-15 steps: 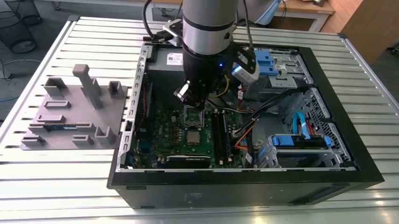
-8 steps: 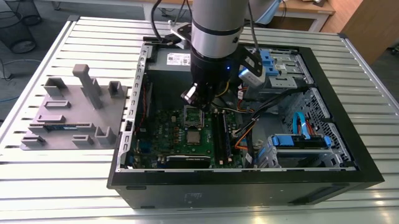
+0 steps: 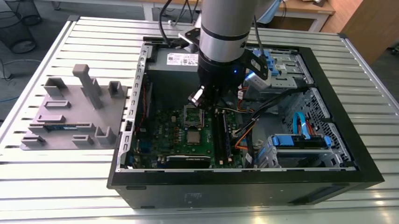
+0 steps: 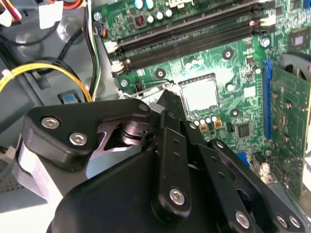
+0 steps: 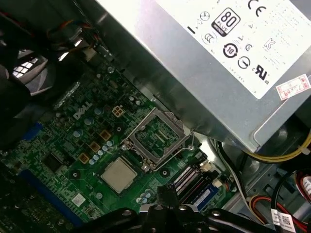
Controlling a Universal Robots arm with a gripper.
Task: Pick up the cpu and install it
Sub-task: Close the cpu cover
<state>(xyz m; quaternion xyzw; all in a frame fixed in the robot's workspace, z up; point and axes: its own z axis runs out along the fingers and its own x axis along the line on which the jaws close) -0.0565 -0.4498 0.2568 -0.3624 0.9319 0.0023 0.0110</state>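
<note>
- One cpu is in sight: a small flat silver square lying face up on the green circuit board inside the open computer case. It is just beside the open metal socket frame, on that frame's near side in the exterior view.
- Whether the cpu is loose on the board or already bedded in its seat cannot be told.
- The pincer hangs over the far part of the board, above the socket frame and close to the grey power supply. It does not touch the cpu.
- The pincer is clenched.
- Handling, as a judgement: the cpu looks light and stiff. Its polished metal top is likely slippery, and it sits so low that little edge is offered.
- The underside and the seat's contacts are probably fragile, so a tilted or dragged chip could do damage.
- The best hold seems to be on two opposite side edges, square and level, with gentle force, never pressing on the corners.
- Small board parts crowd the cpu, so there is little room beside those edges.
- On the exterior view's left, close beside the case, a grey tray rests on the slatted bench with a green memory stick in it.
</note>
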